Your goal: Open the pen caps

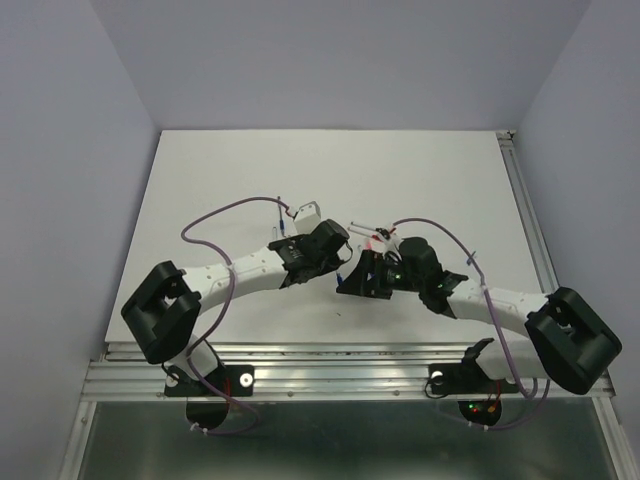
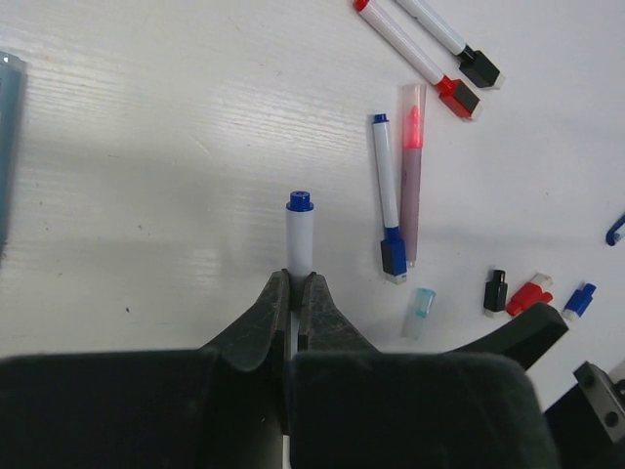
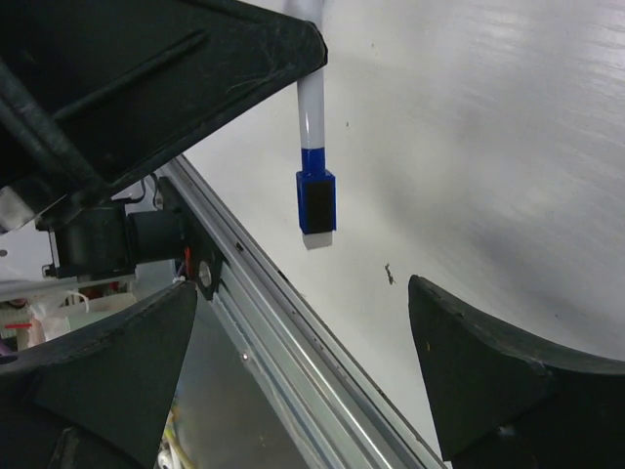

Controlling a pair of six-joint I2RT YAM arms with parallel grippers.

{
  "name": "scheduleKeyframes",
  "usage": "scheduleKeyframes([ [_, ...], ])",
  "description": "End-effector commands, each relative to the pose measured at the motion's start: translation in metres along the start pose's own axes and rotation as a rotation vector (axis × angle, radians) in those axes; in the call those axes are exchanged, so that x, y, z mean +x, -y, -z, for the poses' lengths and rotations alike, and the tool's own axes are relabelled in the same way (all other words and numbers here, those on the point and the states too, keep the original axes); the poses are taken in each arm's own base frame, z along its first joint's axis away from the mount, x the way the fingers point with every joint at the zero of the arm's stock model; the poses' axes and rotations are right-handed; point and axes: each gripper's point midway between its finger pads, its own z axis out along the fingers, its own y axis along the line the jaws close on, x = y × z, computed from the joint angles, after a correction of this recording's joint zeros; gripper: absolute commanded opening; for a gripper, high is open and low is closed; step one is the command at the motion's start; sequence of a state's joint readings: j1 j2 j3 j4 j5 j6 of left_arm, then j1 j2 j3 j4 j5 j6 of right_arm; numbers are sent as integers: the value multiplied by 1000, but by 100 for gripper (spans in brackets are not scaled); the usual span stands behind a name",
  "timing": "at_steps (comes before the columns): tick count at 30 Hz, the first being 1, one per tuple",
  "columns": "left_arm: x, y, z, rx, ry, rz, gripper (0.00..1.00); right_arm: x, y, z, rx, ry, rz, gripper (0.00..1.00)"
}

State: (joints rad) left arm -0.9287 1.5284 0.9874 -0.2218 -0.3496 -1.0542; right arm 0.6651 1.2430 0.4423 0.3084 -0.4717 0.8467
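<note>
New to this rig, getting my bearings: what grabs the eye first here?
The left pincer, low in the left wrist view, clamps a white marker. Its blue cap hangs ahead of the open right pincer. Loose black, red and blue caps lie at right on the table.

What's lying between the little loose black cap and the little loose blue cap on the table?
A loose red cap, close beside the black cap and short of the blue cap. The left wrist view shows it.
</note>
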Motion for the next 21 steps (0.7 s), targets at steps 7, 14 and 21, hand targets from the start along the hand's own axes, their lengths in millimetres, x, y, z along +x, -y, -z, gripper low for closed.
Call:
scheduleKeyframes([
  [7,-12,20,18,93,33,60,0,-24,-34,-30,-85,34,37,80],
  [14,-11,18,21,101,29,55,0,-37,-37,-35,-79,82,48,56],
  [21,-14,23,28,134,31,59,0,-37,-36,-38,-76,76,47,31],
])
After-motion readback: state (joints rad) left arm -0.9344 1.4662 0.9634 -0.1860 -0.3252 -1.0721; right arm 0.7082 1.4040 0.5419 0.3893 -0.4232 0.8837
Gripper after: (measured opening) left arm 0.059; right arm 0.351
